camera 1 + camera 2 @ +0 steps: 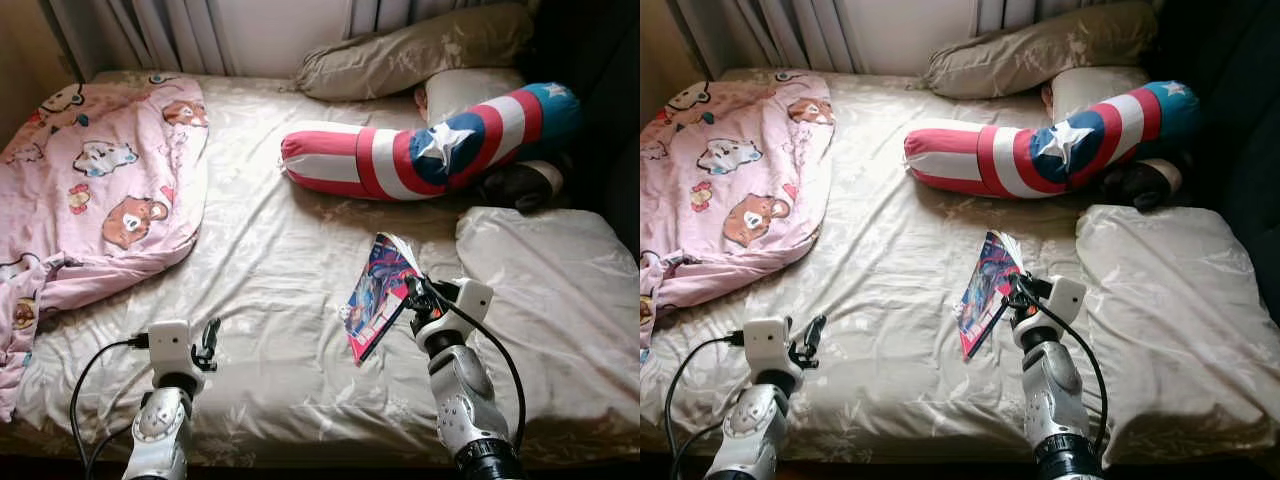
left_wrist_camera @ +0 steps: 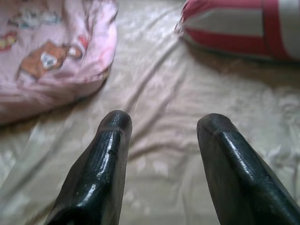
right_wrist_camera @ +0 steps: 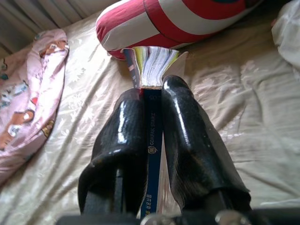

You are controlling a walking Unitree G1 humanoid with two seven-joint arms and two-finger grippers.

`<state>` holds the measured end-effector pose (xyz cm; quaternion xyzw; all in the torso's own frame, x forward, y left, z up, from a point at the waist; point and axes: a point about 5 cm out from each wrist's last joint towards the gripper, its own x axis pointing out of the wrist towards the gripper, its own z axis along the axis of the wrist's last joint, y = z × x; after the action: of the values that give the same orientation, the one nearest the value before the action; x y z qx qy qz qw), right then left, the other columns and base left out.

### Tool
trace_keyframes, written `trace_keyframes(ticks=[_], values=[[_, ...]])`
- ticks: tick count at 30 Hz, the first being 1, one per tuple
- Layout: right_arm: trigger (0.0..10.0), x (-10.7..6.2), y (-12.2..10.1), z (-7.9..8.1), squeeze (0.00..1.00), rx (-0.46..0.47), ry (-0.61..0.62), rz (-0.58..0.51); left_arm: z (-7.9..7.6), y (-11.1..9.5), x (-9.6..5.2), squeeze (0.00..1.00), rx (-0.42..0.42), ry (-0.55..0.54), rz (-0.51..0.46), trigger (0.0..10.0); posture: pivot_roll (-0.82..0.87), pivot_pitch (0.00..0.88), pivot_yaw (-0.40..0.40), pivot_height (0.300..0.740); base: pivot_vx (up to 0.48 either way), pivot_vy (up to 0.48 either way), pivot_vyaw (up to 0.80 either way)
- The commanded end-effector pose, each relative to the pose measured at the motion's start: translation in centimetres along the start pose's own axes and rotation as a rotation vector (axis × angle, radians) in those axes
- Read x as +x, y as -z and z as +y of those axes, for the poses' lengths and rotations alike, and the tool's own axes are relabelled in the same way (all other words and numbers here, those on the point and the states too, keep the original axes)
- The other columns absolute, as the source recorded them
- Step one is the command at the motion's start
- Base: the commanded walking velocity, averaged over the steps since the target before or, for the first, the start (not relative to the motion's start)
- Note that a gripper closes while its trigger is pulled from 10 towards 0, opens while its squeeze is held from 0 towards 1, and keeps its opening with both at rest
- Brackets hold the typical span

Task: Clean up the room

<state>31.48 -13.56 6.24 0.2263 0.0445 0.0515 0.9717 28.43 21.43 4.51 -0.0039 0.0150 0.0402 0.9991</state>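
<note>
The magazine (image 1: 378, 293) is pinched by its spine between the pressed fingers of the right claw (image 3: 152, 117), held on edge above the bed (image 1: 280, 300), its long axis running away from the claw toward the striped bolster (image 1: 430, 140). The left claw (image 2: 161, 136) is spread and unladen, well apart, nearer the pink quilt (image 1: 90, 180). Any carrying is judged to fall to the right arm.

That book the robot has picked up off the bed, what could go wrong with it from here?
The right hand pinches the book only by its spine edge, and the pages fan open at the far end, so it could slip or flop loose as the arm moves. It hangs close above the bed sheet, so a low swing might drag it or crease pages. The striped pillow lies just beyond; reaching forward could bump it.
</note>
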Motion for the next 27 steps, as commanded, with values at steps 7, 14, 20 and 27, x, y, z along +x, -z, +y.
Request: trace_keyframes(ticks=[7, 14, 20, 27], values=[[10.0, -0.17, -0.33, 0.23, 0.00, -0.083, -0.050, -0.026, -0.18, -1.29, 0.46, 0.00, -0.012, -0.004, -0.058, 10.0, 0.05, 0.143, -0.048, 0.740, 0.000, 0.000, 0.00], [10.0, 0.12, -0.60, -0.11, 0.00, -0.071, -0.027, -0.032, -0.16, -1.03, 0.15, 0.00, -0.010, -0.003, -0.047, 10.0, 0.05, 0.129, -0.045, 0.740, 0.000, 0.000, 0.00], [10.0, 0.25, -0.49, -0.15, 0.00, -0.086, -0.025, -0.017, -0.22, -1.07, 0.06, 0.00, -0.013, 0.001, -0.042, 10.0, 0.05, 0.126, -0.042, 0.716, 0.000, 0.000, 0.00], [10.0, 0.06, -0.53, -0.36, 0.00, -0.063, -0.019, -0.043, -0.30, -1.11, 0.10, 0.00, -0.013, 0.006, -0.042, 10.0, 0.06, 0.133, -0.042, 0.686, 0.000, 0.000, 0.00]])
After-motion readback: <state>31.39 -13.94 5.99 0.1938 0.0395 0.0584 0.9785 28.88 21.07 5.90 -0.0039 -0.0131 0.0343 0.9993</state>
